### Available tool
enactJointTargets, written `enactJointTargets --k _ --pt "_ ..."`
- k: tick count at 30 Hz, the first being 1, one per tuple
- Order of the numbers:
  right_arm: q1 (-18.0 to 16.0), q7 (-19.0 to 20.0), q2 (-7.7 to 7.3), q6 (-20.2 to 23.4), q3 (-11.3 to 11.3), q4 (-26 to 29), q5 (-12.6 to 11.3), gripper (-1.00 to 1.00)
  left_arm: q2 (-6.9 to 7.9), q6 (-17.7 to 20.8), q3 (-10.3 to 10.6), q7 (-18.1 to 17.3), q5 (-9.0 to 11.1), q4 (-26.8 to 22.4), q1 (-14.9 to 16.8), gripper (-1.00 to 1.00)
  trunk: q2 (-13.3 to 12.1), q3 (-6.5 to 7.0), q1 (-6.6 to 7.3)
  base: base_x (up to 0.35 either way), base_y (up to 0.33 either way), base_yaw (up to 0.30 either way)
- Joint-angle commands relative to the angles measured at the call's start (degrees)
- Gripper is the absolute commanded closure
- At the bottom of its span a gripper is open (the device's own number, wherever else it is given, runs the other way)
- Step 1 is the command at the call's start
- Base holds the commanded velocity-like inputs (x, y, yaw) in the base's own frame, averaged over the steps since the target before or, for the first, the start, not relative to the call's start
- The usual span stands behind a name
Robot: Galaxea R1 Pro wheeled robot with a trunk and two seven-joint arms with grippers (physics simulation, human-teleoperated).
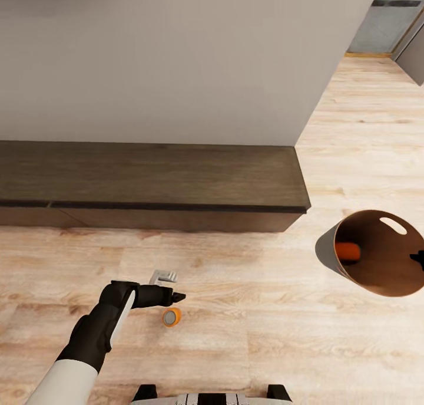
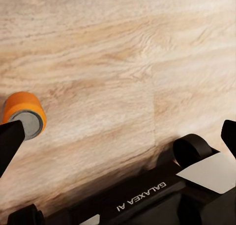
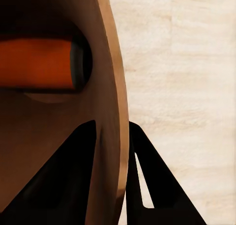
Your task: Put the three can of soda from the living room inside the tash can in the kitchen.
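One orange soda can [image 1: 171, 317] stands upright on the wood floor, silver top up. My left gripper [image 1: 168, 291] hovers open just beyond it; in the left wrist view the can [image 2: 24, 114] sits beside one fingertip [image 2: 10, 141], not between the fingers. The trash can [image 1: 377, 252], grey outside and coppery inside, is tilted off the floor at the right. My right gripper [image 1: 418, 259] is shut on its rim [image 3: 115, 136], one finger inside and one outside. A second orange can [image 1: 347, 250] lies inside the bin [image 3: 39, 63]. The dark blue can is out of view.
A long dark low cabinet [image 1: 147, 184] runs along a white wall [image 1: 176, 63] ahead. Wood floor [image 1: 365, 134] opens past the wall's corner at the right toward a doorway [image 1: 383, 22]. My base [image 2: 142, 198] shows below the left gripper.
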State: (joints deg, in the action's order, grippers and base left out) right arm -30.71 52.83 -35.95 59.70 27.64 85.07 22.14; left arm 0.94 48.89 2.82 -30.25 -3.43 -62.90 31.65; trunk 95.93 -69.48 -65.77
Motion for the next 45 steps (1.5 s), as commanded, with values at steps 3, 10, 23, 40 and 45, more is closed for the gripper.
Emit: enactJointTargets --k 3,10,23,40,45 --pt "-0.05 0.22 -0.85 0.3 0.39 0.01 -0.23 1.0 -0.01 0.39 -0.01 0.6 -0.06 -0.03 -0.01 -1.0 1.22 -0.8 -0.66 0.0 0.0 0.0" --pt "-0.05 0.25 -1.25 0.3 0.75 0.0 -0.1 1.0 0.02 1.28 0.0 0.7 0.05 -0.1 0.01 -1.0 4.03 -2.66 -2.2 0.0 0.0 0.0" --pt "-0.05 0.26 -1.49 0.3 0.8 0.0 0.0 1.0 -0.06 1.4 0.0 1.98 -0.08 -0.03 -0.01 -1.0 6.83 -5.03 -3.73 0.0 0.0 0.0" --pt "0.02 0.26 -1.44 0.3 0.56 0.0 0.13 1.0 -0.05 1.38 0.08 2.21 0.01 -0.01 -0.01 -1.0 11.25 -8.46 -6.15 0.0 0.0 0.0" --pt "0.03 0.24 -1.41 0.3 0.55 -0.15 0.7 1.0 0.0 1.31 0.09 2.21 0.08 -0.09 -0.07 -1.0 11.25 -8.89 -6.15 0.0 0.0 0.0"
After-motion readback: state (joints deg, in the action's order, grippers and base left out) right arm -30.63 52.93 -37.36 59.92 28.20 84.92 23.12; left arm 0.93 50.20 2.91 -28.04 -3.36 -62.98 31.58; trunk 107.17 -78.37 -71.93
